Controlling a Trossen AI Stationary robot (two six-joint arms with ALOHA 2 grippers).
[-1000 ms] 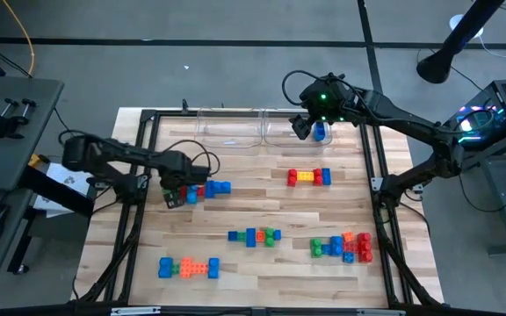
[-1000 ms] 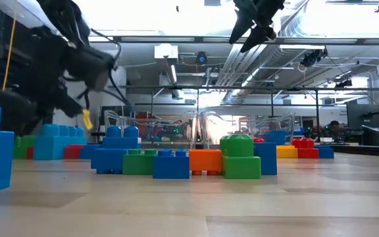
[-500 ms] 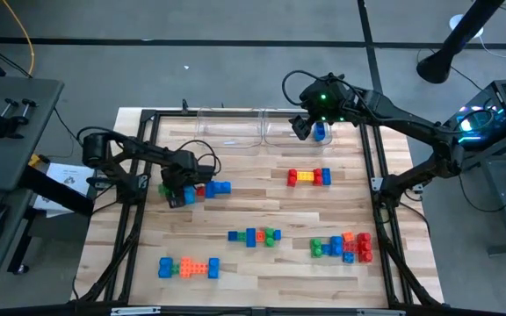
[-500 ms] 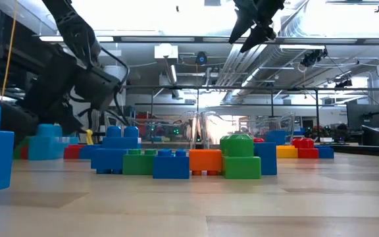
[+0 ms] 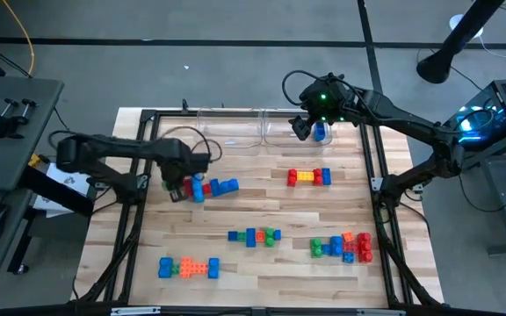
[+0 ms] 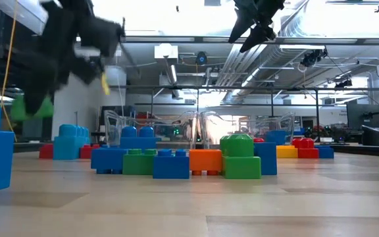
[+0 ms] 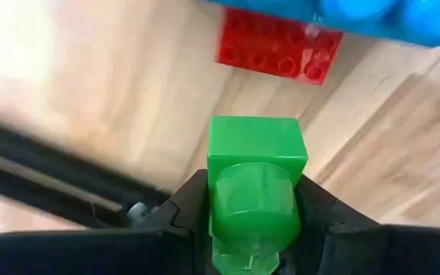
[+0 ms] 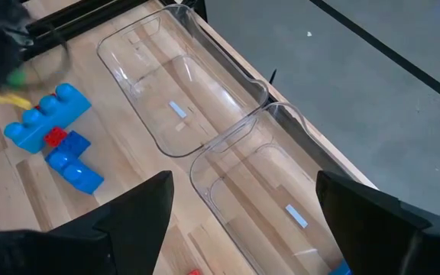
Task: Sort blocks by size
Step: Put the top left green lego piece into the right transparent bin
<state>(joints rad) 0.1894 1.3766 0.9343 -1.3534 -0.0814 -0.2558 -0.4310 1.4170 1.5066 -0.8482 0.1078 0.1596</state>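
Observation:
My left gripper (image 5: 177,182) hangs above the table's left part, shut on a small green block (image 7: 257,153), which also shows in the low view (image 6: 30,106). Just below it, a red block (image 7: 277,47) and blue blocks (image 5: 213,187) lie on the wood. My right gripper (image 5: 308,130) stands open and holds nothing, high above the right clear bin (image 8: 266,191), where one blue block (image 5: 321,132) lies. More blocks, some joined in rows, rest on the table (image 5: 309,177), (image 5: 255,236), (image 5: 189,268), (image 5: 343,247). My left gripper pinches the green block by two opposite sides (image 7: 214,191) between its two fingers (image 7: 193,202). The block's far end sticks out past the fingertips, and a round stud faces back toward the wrist. The block is lifted clear of the table.
Two clear bins stand side by side at the table's far edge, the left one (image 8: 178,84) with nothing in it. A dark frame (image 5: 140,175) runs round the table. Bare wood lies between the groups of blocks.
My left gripper came down onto the blocks at the table's left, took hold of the green block, and has risen with it clear of the table. The blue blocks beside it have slid a little toward the table's right edge.

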